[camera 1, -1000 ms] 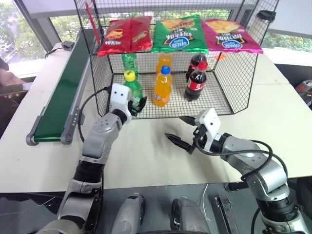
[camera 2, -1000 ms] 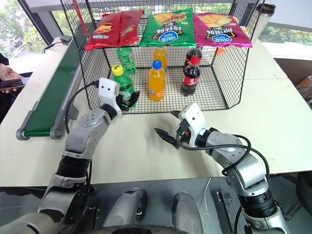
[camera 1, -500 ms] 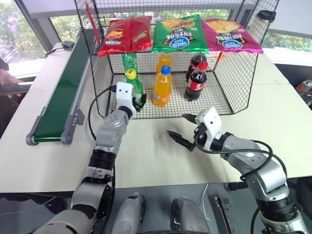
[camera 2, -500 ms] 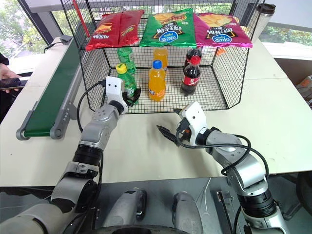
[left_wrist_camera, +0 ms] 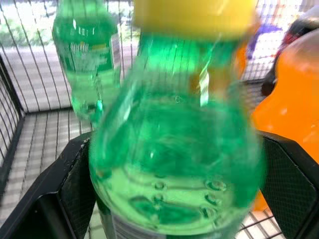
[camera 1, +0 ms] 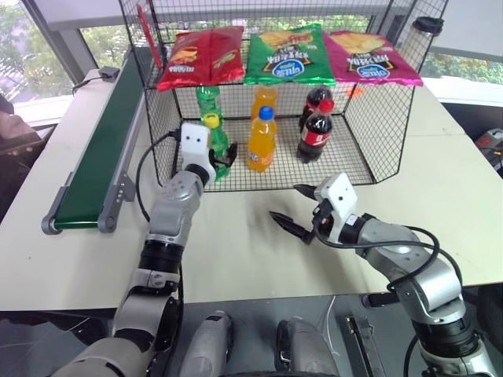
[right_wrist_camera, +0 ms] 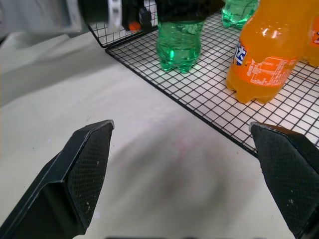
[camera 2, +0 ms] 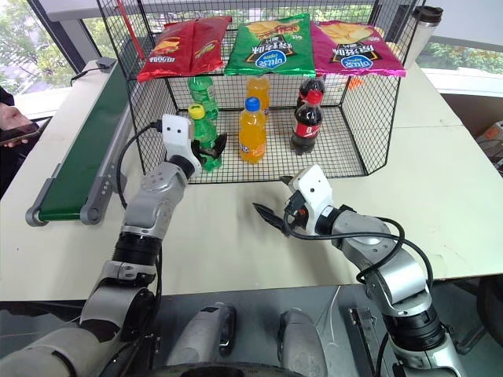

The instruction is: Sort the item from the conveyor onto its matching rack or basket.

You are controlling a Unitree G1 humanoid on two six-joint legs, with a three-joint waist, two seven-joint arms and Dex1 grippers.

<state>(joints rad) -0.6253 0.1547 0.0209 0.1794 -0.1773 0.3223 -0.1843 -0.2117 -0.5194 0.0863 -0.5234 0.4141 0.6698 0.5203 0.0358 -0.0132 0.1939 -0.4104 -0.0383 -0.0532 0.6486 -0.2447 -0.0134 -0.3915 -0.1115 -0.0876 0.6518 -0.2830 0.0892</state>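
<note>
The item, a clear-green bottle with a yellow cap, stands upright on the mesh floor at the front left of the black wire cage. My left gripper reaches into the cage's open front. It is open, with one finger on either side of the bottle, which also appears in the right wrist view. My right gripper hovers open over the table in front of the cage, holding nothing. The green conveyor runs along the left with a bare belt.
Inside the cage stand another green bottle, orange bottles and cola bottles. Three chip bags hang along the top edge. A dark tumbler stands back right. A person's hand is at the far left.
My left arm moved the bottle slightly further into the cage, then its jaws opened and the bottle now stands on the mesh floor. The right arm stayed still.
</note>
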